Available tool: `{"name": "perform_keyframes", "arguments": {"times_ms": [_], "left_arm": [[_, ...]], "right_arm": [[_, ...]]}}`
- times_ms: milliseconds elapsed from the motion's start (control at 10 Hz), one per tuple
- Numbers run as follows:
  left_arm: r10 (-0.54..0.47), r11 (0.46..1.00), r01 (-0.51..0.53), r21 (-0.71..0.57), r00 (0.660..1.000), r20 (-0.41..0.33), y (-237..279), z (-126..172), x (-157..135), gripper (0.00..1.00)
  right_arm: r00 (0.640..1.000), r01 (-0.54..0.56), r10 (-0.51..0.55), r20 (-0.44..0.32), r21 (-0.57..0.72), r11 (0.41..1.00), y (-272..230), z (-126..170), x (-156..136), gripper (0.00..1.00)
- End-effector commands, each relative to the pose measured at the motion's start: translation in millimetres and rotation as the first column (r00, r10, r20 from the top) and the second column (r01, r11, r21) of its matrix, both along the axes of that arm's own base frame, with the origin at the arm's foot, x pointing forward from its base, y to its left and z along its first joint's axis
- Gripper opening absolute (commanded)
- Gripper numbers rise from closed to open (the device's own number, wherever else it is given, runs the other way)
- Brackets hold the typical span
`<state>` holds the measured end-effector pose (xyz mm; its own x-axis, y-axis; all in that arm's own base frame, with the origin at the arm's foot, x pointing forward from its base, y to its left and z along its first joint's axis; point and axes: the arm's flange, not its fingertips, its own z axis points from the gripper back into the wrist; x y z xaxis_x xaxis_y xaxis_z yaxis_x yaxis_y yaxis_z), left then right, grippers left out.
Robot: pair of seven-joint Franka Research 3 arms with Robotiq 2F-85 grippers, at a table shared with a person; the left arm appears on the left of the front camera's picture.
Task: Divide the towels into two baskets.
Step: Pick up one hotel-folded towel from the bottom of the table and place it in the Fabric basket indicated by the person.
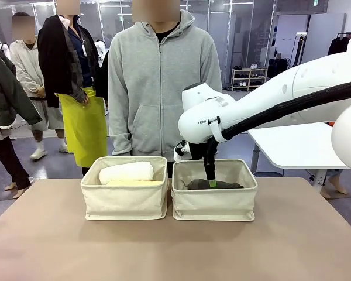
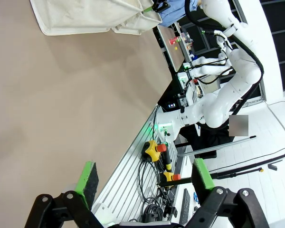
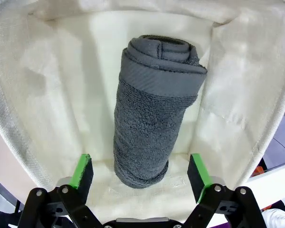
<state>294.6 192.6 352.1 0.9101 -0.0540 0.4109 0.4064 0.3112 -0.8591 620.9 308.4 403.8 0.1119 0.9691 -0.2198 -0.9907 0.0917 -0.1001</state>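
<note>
Right wrist view: right gripper (image 3: 141, 172) with jaws spread wide over the dark grey towel (image 3: 152, 109) in the right basket (image 3: 33, 109).

Its green pads (image 3: 81, 170) stand apart on either side of the roll's near end, gripping nothing; the towel lies lengthwise on the basket floor, cream canvas walls rising around it. Seen from the front, the right gripper (image 1: 212, 178) reaches down into the right basket (image 1: 214, 202), just above the dark grey towel (image 1: 219, 185). Touching beside it, the left basket (image 1: 126, 200) holds a white towel (image 1: 127, 171) lying on a pale yellow towel (image 1: 134, 183). Both baskets sit on the tan table (image 1: 175, 252), before a person in a grey hoodie (image 1: 158, 76). Left gripper (image 2: 145, 183), likewise wide open and empty, hangs over the table edge.
</note>
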Motion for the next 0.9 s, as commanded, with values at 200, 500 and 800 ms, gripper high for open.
{"name": "perform_keyframes", "arguments": {"times_ms": [200, 500, 800], "left_arm": [[-0.003, 1.000, 0.003, 0.006, 1.000, 0.008, 1, 3, -4, 1.00], [-0.003, 1.000, 0.003, 0.006, 1.000, 0.008, 1, 3, -4, 1.00], [-0.003, 1.000, 0.003, 0.006, 1.000, 0.008, 1, 3, -4, 1.00]], "right_arm": [[0.997, 0.037, -0.029, -0.074, 0.104, 0.994, -51, 47, -50, 1.00], [0.983, 0.129, -0.090, -0.159, 0.255, 0.958, -113, 69, -93, 1.00], [0.937, 0.328, -0.221, -0.272, 0.457, 0.827, -201, 99, -123, 1.00]]}}
